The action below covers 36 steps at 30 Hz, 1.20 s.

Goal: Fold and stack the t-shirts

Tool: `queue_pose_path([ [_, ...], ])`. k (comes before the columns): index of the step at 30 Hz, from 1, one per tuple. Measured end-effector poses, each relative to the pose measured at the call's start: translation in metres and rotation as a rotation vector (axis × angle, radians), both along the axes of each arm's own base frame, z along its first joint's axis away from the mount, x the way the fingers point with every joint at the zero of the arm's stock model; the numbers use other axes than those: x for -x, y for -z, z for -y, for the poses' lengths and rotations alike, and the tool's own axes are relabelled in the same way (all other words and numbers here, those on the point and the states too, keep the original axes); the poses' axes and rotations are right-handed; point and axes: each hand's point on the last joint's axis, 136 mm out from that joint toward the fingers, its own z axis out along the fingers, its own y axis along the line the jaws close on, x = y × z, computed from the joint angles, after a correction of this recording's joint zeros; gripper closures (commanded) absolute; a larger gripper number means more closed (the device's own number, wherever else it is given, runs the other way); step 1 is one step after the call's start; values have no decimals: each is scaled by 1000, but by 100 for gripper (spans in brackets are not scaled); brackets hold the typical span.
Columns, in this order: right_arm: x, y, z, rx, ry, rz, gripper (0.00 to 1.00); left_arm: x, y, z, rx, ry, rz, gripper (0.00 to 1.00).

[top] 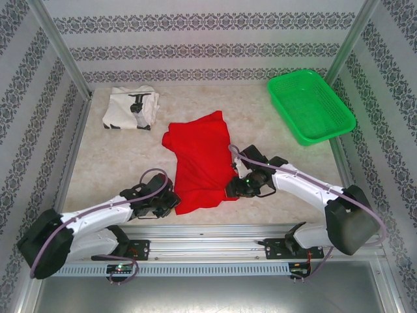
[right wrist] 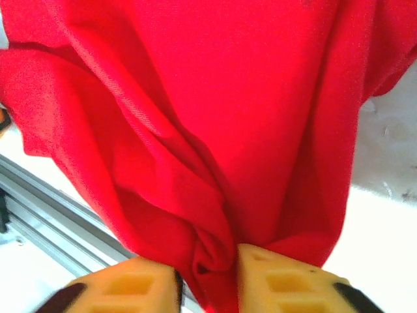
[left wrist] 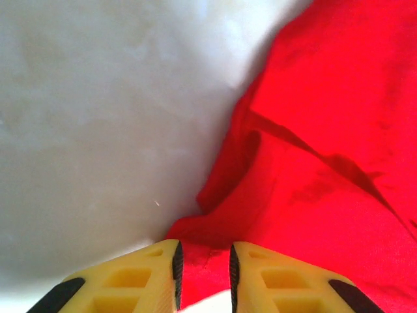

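The limp red t-shirt (top: 199, 163) is draping mid-frame, likely sagging; the left gripper (left wrist: 204, 274) and right gripper (right wrist: 207, 280) are at its lower hem corners.

bare table (top: 117, 169) left of red shirt (top: 199, 163); basket (top: 311, 106) far right

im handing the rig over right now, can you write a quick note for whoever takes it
Left gripper: at the near left edge of the red shirt, fingers narrowly apart with cloth between them; grip not certain.
Right gripper: at the shirt's near right edge, a bunched fold between its fingers; grip not certain.
Red shirt lies mid-table, partly folded lengthwise, rumpled.
White shirt lies folded at the far left.
Green basket at the far right.
Left: finish folding the red shirt, stack the two.
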Motion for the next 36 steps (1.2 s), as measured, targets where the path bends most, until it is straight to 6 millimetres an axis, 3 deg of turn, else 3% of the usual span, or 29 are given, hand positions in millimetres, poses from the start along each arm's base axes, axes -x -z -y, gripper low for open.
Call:
queue_pose_path([
  [2, -1, -4, 0, -10, 2, 12, 41, -1, 5, 1, -21, 12, -13, 82],
  [6, -7, -17, 3, -41, 29, 50, 31, -12, -5, 6, -23, 31, 28, 91],
  [13, -19, -40, 10, -95, 88, 122, 29, -29, -12, 1, -40, 45, 78, 97],
  [22, -23, -44, 11, -105, 99, 130, 28, -67, -78, -16, -9, 42, 272, 100],
  [24, -23, -45, 11, -106, 98, 128, 22, -69, -89, -14, 4, 64, 292, 94],
  [26, -23, -45, 10, -108, 92, 130, 15, -65, -90, -10, 25, 89, 287, 72],
  [28, -24, -45, 10, -112, 87, 133, 9, -57, -84, -9, 41, 105, 265, 62],
  [32, -23, -48, 8, -130, 77, 134, 6, -33, -58, -14, 46, 130, 179, 59],
  [36, -23, -51, 3, -157, 63, 137, 2, -22, -40, -11, 42, 155, 110, 59],
])
